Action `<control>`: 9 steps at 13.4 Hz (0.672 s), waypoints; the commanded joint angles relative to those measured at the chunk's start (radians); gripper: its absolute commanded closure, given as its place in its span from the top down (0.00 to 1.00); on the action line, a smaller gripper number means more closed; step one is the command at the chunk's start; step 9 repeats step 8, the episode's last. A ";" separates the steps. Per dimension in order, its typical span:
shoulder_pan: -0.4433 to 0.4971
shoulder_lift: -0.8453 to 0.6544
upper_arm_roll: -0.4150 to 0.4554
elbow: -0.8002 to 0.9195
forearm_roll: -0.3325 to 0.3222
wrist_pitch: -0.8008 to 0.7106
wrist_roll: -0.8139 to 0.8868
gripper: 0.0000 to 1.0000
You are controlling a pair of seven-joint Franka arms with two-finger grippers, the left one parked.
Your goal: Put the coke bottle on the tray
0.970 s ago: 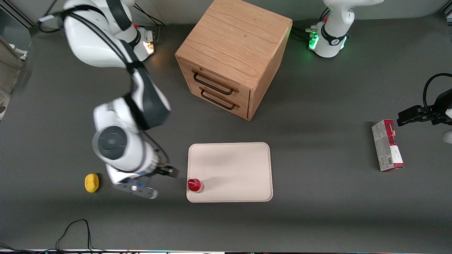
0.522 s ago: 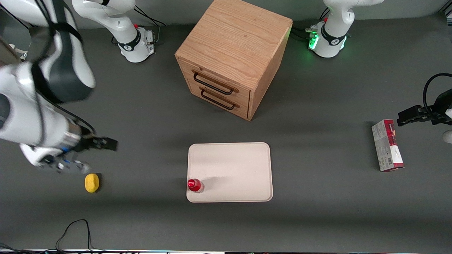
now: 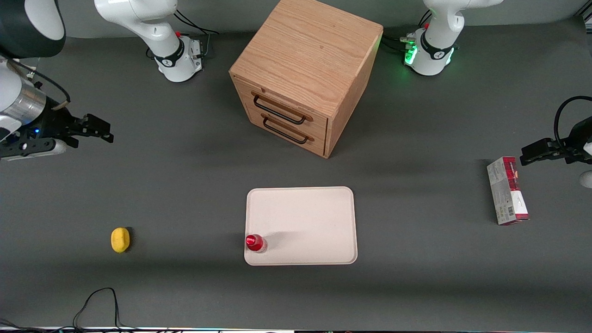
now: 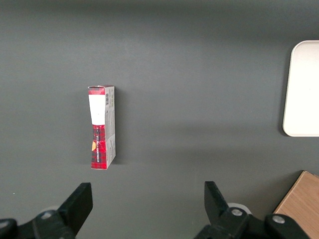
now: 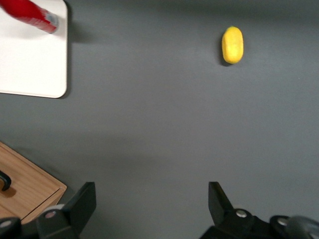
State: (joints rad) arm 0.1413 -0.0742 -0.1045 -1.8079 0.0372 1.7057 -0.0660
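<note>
The coke bottle (image 3: pixel 255 243), small and red with a red cap, stands upright on the cream-white tray (image 3: pixel 305 217), in the tray's corner nearest the front camera on the working arm's side. It also shows in the right wrist view (image 5: pixel 31 15) on the tray (image 5: pixel 30 64). My right gripper (image 3: pixel 99 127) is open and empty, raised well above the table toward the working arm's end, far from the tray and farther from the front camera than it. In the wrist view its fingers (image 5: pixel 82 204) stand wide apart over bare grey table.
A yellow lemon (image 3: pixel 120 239) lies on the table toward the working arm's end, level with the bottle. A wooden two-drawer cabinet (image 3: pixel 305 74) stands farther from the camera than the tray. A red-and-grey carton box (image 3: pixel 507 190) lies toward the parked arm's end.
My right gripper has drawn away from the bottle, moving toward the working arm's end of the table and away from the front camera. The bottle stays standing on the tray.
</note>
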 commanded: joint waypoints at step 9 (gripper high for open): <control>0.067 -0.001 -0.076 0.055 0.043 -0.080 -0.020 1.00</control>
